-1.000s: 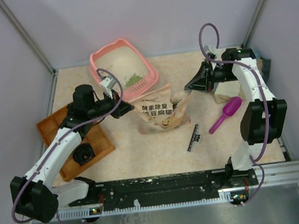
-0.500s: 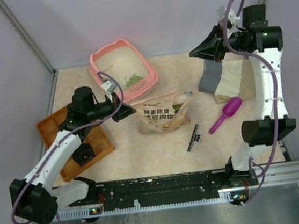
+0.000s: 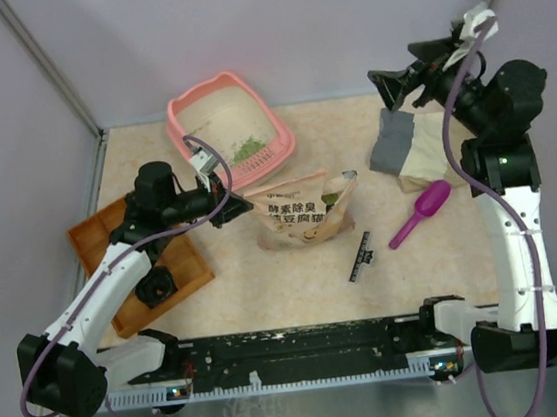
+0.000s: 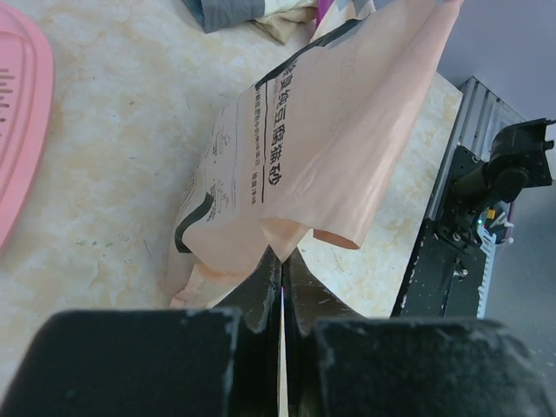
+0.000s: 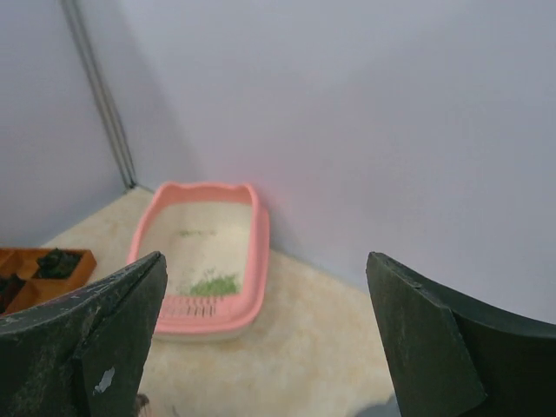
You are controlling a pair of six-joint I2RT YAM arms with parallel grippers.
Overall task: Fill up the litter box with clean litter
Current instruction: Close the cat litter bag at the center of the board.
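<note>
Left claw (image 4: 282, 265) is shut tight on a thin fold at the edge of the paper bag (image 3: 300, 216), which sits up in the middle of the surface (image 3: 268, 295). I think the bag will feel soft and floppy, so it could crumple or slip out of a small pinch. Holding it low on a corner and also near its top looks like the best way to tip it. Over by the right edge lies the purple-pink scoop (image 3: 422, 210), and nothing holds it. Further back, near the far left corner, sits the litter box (image 3: 271, 159). It looks like stiff plastic and should not bend. The clean litter (image 3: 245, 150) is a small green pile inside the box, close to its near wall. Those little grains are likely light and loose, so they will roll and spill. A claw cannot pinch them, so they need pouring or scooping. Right claw (image 3: 383, 91) is up high over the far right corner, wide open and holding nothing. Some things are hard to see. I cannot tell how much litter is in the bag, because no view looks inside it. The left wrist view shows only a sliver of the box. The dark bits in the orange tray (image 3: 89, 238) by the left edge are too small to name.
</note>
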